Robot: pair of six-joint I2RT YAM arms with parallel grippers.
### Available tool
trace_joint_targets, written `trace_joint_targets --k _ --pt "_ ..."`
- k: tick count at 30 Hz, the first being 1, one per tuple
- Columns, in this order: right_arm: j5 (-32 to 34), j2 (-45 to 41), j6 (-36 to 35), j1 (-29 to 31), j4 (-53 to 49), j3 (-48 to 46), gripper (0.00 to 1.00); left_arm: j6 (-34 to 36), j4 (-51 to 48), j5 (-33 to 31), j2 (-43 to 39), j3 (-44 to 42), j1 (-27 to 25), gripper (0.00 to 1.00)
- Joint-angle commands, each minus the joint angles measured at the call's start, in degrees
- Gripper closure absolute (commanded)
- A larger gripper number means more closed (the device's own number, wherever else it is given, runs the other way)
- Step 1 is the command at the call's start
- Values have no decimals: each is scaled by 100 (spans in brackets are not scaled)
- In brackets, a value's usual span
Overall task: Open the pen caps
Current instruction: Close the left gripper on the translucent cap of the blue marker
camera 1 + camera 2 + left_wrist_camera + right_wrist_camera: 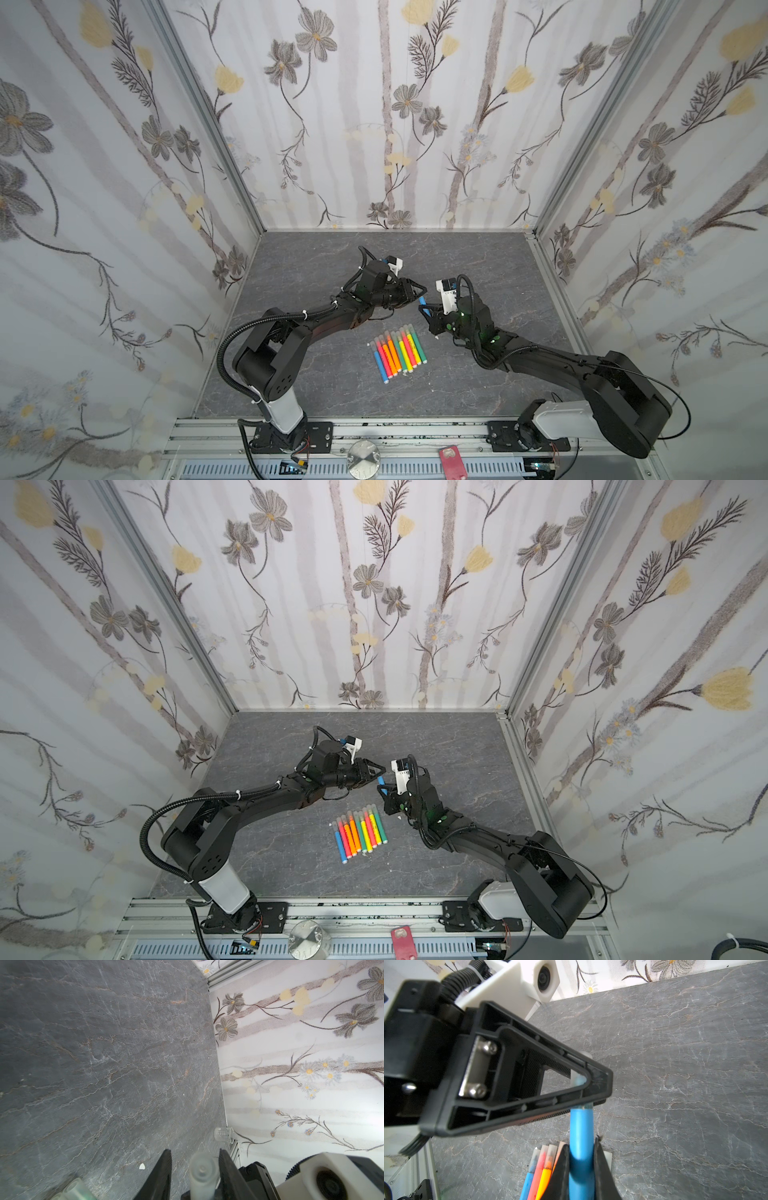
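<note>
Between right fingers (pixel 557 1176), blue pen (pixel 581 1134), cap (pixel 202 1172) amid parted left fingers (pixel 163 1176)

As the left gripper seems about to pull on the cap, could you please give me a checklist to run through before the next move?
1. Hold: right gripper shut on blue pen: ok.
2. Placement: cap between the left gripper jaws: ok.
3. Grip: left jaws closed on cap: not ok; a gap shows on one side.
4. Seating: cap on the blue pen: ok, as far as the right wrist view shows.
5. Clearance: other pens in a row, apart from both grippers: ok.
</note>
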Motion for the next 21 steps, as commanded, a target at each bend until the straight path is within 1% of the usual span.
trace_joint_targets --k 1,4,6,9,13,16,18,21 --pt "-54 -44 10 4 90 -36 100 179 -123 -114 10 101 5 71" --pt "-56 -57 32 3 97 -39 100 194 -139 -116 16 119 6 78" --pt "-48 -72 44 1 100 -37 100 189 -131 -108 28 113 4 81" --pt "-31 -96 51 6 104 -37 100 165 -76 -75 28 94 5 81" --pt "-27 -73 71 1 103 -28 100 167 -79 -63 7 80 1 75" --pt "-39 -14 79 5 112 16 100 148 -46 -56 22 67 6 74" --pt "-46 26 96 7 131 33 100 147 -27 -42 26 51 7 77" --pt "-58 48 109 2 154 42 100 140 -4 -28 26 40 5 84"
